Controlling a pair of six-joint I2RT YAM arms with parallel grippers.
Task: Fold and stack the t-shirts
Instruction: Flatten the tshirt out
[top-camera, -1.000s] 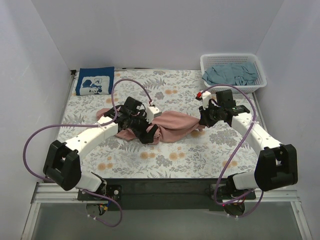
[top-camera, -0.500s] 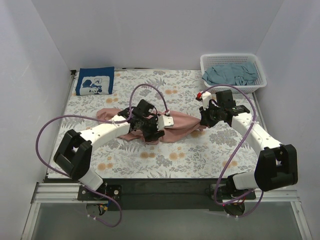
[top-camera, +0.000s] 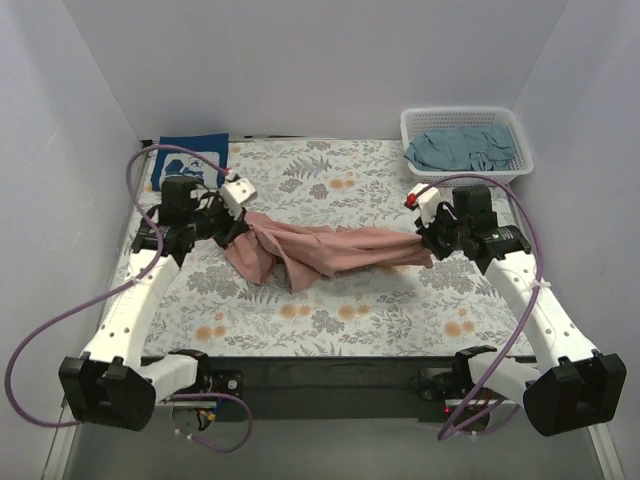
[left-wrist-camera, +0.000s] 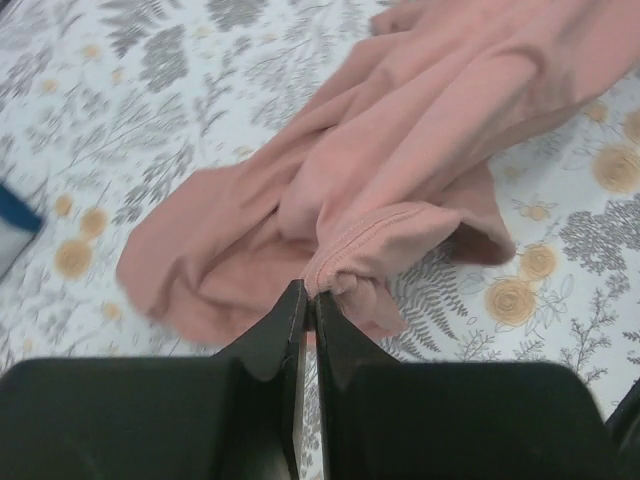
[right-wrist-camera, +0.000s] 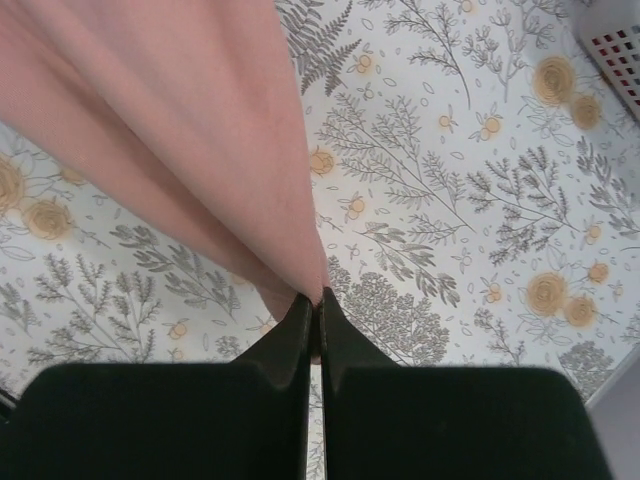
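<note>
Your left gripper (left-wrist-camera: 308, 297) is clamped tight on a bunched hem of the dusty-pink t-shirt (top-camera: 320, 250), jaws nearly touching with cloth pinched at the tips. Your right gripper (right-wrist-camera: 312, 303) is closed the same way on the shirt's other end, fabric fanning away from the tips. The shirt is strung between the two across the middle of the floral table cloth (top-camera: 340, 310): a twisted band on the right, looser folds sagging onto the cloth at the left. The navy t-shirt (top-camera: 205, 160) lies folded at the far left corner, partly behind your left arm. The grey-teal t-shirt (top-camera: 462, 147) sits crumpled in the white basket (top-camera: 415, 120) at the far right corner.
</note>
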